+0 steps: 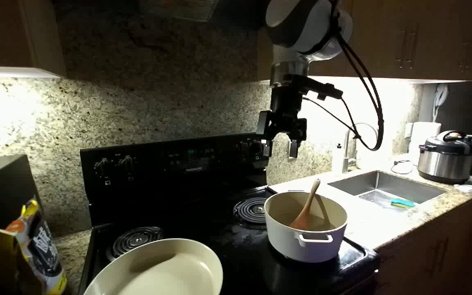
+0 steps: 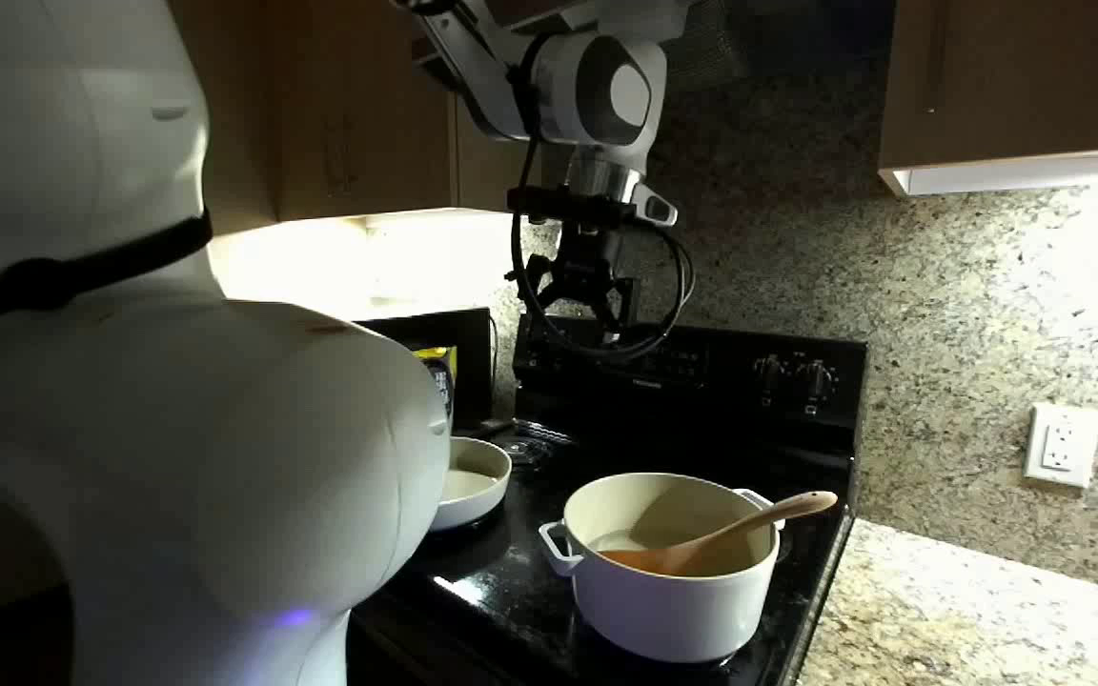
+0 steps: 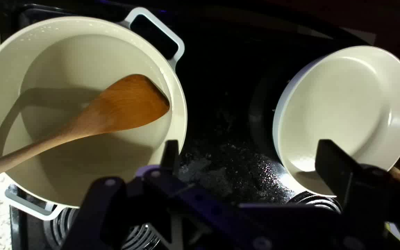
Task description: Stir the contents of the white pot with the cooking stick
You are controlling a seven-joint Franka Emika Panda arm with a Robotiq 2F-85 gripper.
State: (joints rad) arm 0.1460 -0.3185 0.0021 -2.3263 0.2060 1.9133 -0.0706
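The white pot [image 1: 285, 241] stands on the stove and shows in both exterior views, its outer wall [image 2: 673, 624] white and its inside cream. From above, its contents [image 3: 130, 57] look like a pale, clear liquid. Inside leans the cooking stick [image 3: 123, 107], a wooden one with a broad orange-brown head low in the pot. Its handle [image 2: 802, 504] rests across the rim and sticks out. High over the stove, apart from pot and stick, my gripper [image 1: 280, 148] points down. In the wrist view the gripper [image 3: 248, 149] has its fingers wide apart, nothing between them.
A wide shallow pan [image 3: 346, 104] sits on the stove beside the pot. Behind them rises the stove's control panel [image 1: 203, 157]. A bag [image 1: 39, 250] stands at the stove's side. Past the pot are a sink [image 1: 363, 186] and a steel cooker [image 1: 445, 164].
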